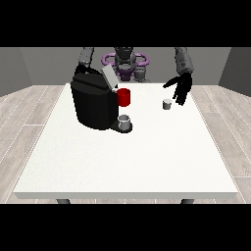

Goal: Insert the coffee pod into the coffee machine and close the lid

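Coffee pod [167,104] on table, beside open-fingered hand [182,87]

You are looking at a plain indoor room, set up like a test space more than a furnished home. Pale grey wood-plank flooring [29,117] runs under a large white rectangular table [127,162], and bare grey walls [19,68] close it in. A black coffee machine [93,103] hints at a kitchen.
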You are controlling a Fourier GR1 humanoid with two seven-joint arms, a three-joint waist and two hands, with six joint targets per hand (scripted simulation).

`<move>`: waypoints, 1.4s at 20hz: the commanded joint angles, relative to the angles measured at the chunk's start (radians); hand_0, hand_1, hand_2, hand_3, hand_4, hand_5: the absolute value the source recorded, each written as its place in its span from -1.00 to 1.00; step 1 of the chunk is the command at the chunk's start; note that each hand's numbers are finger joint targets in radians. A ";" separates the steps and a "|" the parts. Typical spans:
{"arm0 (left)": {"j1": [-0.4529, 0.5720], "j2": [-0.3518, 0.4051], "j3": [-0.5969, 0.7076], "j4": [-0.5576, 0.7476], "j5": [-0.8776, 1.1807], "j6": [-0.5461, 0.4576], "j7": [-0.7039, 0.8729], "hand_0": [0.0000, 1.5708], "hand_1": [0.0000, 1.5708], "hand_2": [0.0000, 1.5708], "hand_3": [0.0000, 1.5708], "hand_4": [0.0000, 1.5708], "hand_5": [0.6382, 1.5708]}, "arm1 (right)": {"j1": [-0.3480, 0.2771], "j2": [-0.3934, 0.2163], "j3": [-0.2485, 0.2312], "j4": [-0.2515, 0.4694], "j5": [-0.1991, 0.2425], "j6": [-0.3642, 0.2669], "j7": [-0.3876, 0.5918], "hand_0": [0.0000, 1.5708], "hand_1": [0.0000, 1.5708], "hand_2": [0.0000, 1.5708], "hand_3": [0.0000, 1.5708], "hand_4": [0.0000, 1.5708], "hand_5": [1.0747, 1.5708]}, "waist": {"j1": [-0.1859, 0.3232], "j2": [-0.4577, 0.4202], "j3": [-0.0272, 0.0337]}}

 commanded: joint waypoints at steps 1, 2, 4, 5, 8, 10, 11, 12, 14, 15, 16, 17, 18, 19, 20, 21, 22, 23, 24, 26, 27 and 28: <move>-0.051 -0.006 -0.020 0.120 -0.087 0.056 -0.069 -1.00 -1.00 -1.00 -1.00 -1.00 1.00 | -0.067 0.016 0.007 0.002 0.016 -0.020 0.036 -1.00 -1.00 -1.00 -1.00 -1.00 1.00 | 0.000 0.044 -0.0004; -0.066 -0.019 -0.038 0.094 -0.094 0.026 0.036 -1.00 -1.00 -1.00 -1.00 -1.00 1.00 | -0.024 0.020 0.014 0.071 0.012 -0.027 -0.016 -1.00 -1.00 -1.00 -1.00 -1.00 1.00 | 0.007 0.011 0.0003; -0.084 -0.044 -0.040 0.157 -0.129 0.070 -0.043 -1.00 -1.00 -0.63 -1.00 -1.00 1.00 | -0.072 0.004 -0.022 0.097 0.003 -0.014 0.007 -1.00 -1.00 -1.00 -1.00 -1.00 1.00 | 0.025 0.009 0.0001; -0.093 -0.003 -0.015 0.202 -0.138 0.079 -0.087 -1.00 -1.00 -0.46 -1.00 -1.00 1.00 | -0.027 0.020 0.033 0.060 0.026 -0.023 0.014 -1.00 -1.00 -1.00 -1.00 -1.00 1.00 | 0.008 0.006 -0.0002; -0.104 -0.095 -0.074 0.190 -0.202 0.165 -0.058 -0.03 -0.03 0.12 -0.21 -1.00 1.00 | -0.121 0.020 -0.012 0.105 0.018 -0.040 0.083 -1.00 -1.00 -1.00 -1.00 -1.00 1.00 | 0.039 0.001 0.0000; -0.111 -0.041 -0.053 0.209 -0.226 0.192 -0.111 0.20 0.20 0.21 -0.12 -0.90 1.00 | -0.100 0.016 -0.028 0.145 0.002 -0.029 -0.016 -1.00 -1.00 -1.00 -1.00 -1.00 1.00 | 0.052 0.023 0.0002; -0.098 -0.049 -0.040 0.265 -0.241 0.264 -0.171 0.07 0.07 0.17 -0.04 -0.62 1.00 | -0.129 -0.049 -0.052 0.064 -0.034 0.040 0.073 -1.00 -1.00 -1.00 -1.00 -1.00 1.00 | 0.009 0.040 -0.0005; -0.153 -0.067 -0.052 0.252 -0.258 0.266 -0.110 0.13 0.13 0.23 0.04 -0.51 1.00 | -0.102 -0.027 -0.011 0.094 0.007 0.021 0.031 -1.00 -1.00 -1.00 -1.00 -1.00 1.00 | -0.017 0.042 -0.0002; -0.155 -0.067 -0.109 0.205 -0.309 0.230 -0.075 0.36 0.36 0.44 0.18 -0.41 1.00 | -0.112 0.010 -0.024 0.180 0.005 -0.013 0.014 -1.00 -1.00 -1.00 -1.00 -1.00 1.00 | 0.037 -0.006 0.0005; -0.142 -0.060 -0.087 0.294 -0.317 0.267 -0.135 0.32 0.32 0.41 0.16 -0.41 1.00 | -0.082 0.006 0.010 0.100 0.015 0.005 0.062 -1.00 -1.00 -1.00 -1.00 -1.00 1.00 | -0.008 -0.006 -0.0002; -0.137 -0.015 -0.091 0.302 -0.334 0.252 -0.164 0.20 0.20 0.32 0.11 -0.45 1.00 | -0.092 0.007 0.007 0.105 0.000 0.020 0.031 -1.00 -1.00 -1.00 -1.00 -1.00 1.00 | 0.004 0.010 -0.0001; -0.164 -0.022 -0.105 0.285 -0.355 0.255 -0.133 0.18 0.18 0.29 0.08 -0.47 1.00 | -0.083 0.018 0.005 0.141 -0.004 0.019 -0.017 -1.00 -1.00 -1.00 -1.00 -1.00 1.00 | 0.000 0.014 0.0002; -0.174 -0.052 -0.120 0.295 -0.381 0.282 -0.086 0.04 0.04 0.22 0.02 -0.53 1.00 | -0.096 -0.009 -0.008 0.139 -0.019 0.049 0.000 -1.00 -1.00 -1.00 -1.00 -1.00 1.00 | -0.027 0.020 0.0003; -0.191 -0.015 -0.109 0.331 -0.388 0.285 -0.151 -0.04 -0.04 0.21 0.03 -0.57 1.00 | -0.121 0.017 0.000 0.127 -0.002 0.012 -0.009 -1.00 -1.00 -1.00 -1.00 -1.00 1.00 | -0.020 0.060 -0.0001; -0.169 -0.050 -0.141 0.344 -0.412 0.254 -0.078 0.05 0.05 0.27 0.09 -0.57 1.00 | -0.092 0.004 0.013 0.117 0.008 0.025 0.048 -1.00 -1.00 -1.00 -1.00 -1.00 1.00 | -0.033 -0.007 0.0000; -0.140 -0.040 -0.169 0.335 -0.441 0.276 -0.131 0.11 0.11 0.30 0.12 -0.57 1.00 | -0.107 0.020 -0.003 0.148 0.013 -0.022 0.015 -1.00 -1.00 -1.00 -1.00 -1.00 1.00 | 0.007 0.023 0.0001; -0.190 -0.043 -0.150 0.363 -0.442 0.262 -0.091 0.16 0.16 0.32 0.13 -0.57 1.00 | -0.090 0.020 0.018 0.155 0.004 -0.002 -0.022 -1.00 -1.00 -1.00 -1.00 -1.00 1.00 | -0.020 0.032 0.0002; -0.169 -0.028 -0.169 0.343 -0.459 0.233 -0.097 0.12 0.12 0.28 0.04 -0.64 1.00 | -0.092 0.015 -0.033 0.197 -0.021 0.001 -0.048 -1.00 -1.00 -1.00 -1.00 -1.00 1.00 | 0.012 0.001 0.0005; -0.198 -0.026 -0.176 0.346 -0.473 0.206 -0.055 -0.04 -0.04 0.18 -0.02 -0.56 1.00 | -0.112 0.001 -0.046 0.214 -0.022 0.006 -0.051 -1.00 -1.00 -1.00 -1.00 -1.00 1.00 | 0.003 0.009 0.0007; -0.206 -0.029 -0.158 0.403 -0.476 0.189 -0.091 0.00 0.00 0.22 0.08 -0.50 1.00 | -0.064 0.020 -0.006 0.194 -0.002 0.004 -0.004 -1.00 -1.00 -1.00 -1.00 -1.00 1.00 | -0.004 -0.035 0.0001; -0.182 -0.028 -0.175 0.403 -0.504 0.234 -0.123 -0.07 -0.07 0.22 0.08 -0.50 1.00 | -0.098 0.012 -0.043 0.207 -0.026 0.000 -0.014 -1.00 -1.00 -1.00 -1.00 -1.00 1.00 | 0.016 -0.014 0.0001; -0.164 -0.021 -0.157 0.445 -0.486 0.227 -0.159 -0.03 -0.03 0.25 0.09 -0.49 1.00 | -0.021 0.019 -0.013 0.162 -0.026 0.018 -0.045 -1.00 -1.00 -1.00 -1.00 -1.00 1.00 | -0.021 -0.028 -0.0001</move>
